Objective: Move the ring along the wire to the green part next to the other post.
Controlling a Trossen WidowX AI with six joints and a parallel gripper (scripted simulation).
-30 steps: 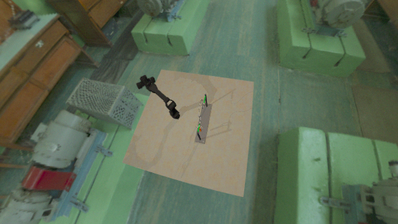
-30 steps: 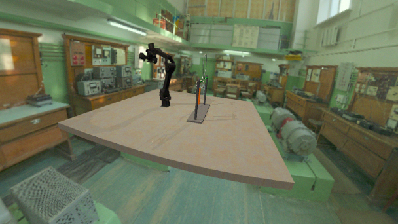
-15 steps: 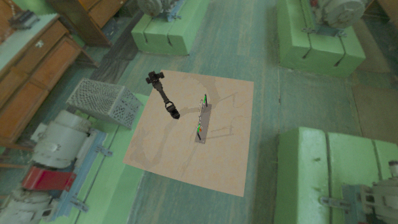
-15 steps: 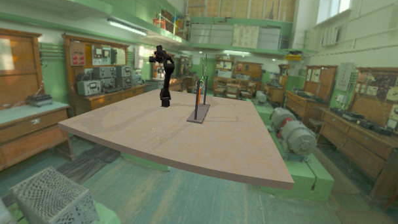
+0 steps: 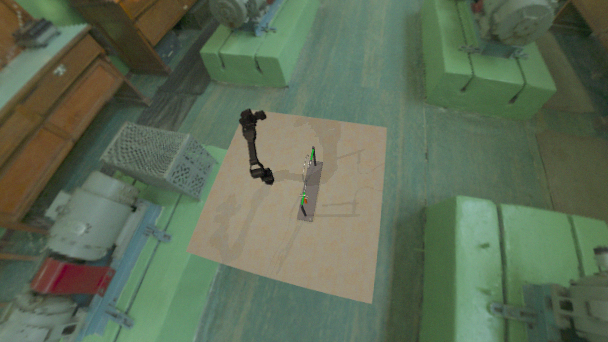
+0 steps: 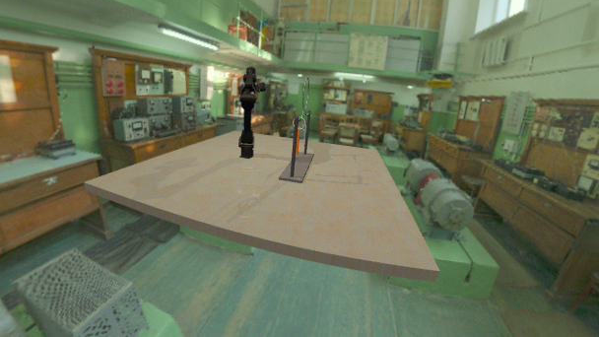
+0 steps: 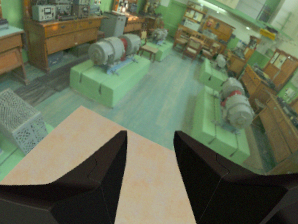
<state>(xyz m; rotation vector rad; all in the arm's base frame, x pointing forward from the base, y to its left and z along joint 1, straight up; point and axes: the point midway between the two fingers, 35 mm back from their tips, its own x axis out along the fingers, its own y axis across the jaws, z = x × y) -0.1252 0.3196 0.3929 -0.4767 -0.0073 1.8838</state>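
Observation:
The ring (image 6: 303, 123) hangs around the wire's green part next to the near post (image 5: 303, 210) (image 6: 293, 160). Its orange handle (image 5: 305, 201) (image 6: 298, 142) points down beside that post. The thin grey wire rises in a tall arch toward the far post (image 5: 314, 160) (image 6: 306, 135), where the other green part (image 5: 313, 154) (image 6: 307, 114) is. The posts stand on a dark base plate (image 5: 313, 182) (image 6: 301, 167). My gripper (image 7: 150, 136) is at the top of the raised arm, high above the table and well away from ring and wire. Its fingers are apart, partly open, with nothing between them.
The tabletop (image 5: 345, 252) (image 6: 345, 219) carries the arm's base (image 6: 246, 152), to the left of the base plate. Shadows of the arm and wire fall across it. The wrist view looks past the table's far edge to green machine blocks and cabinets in the room.

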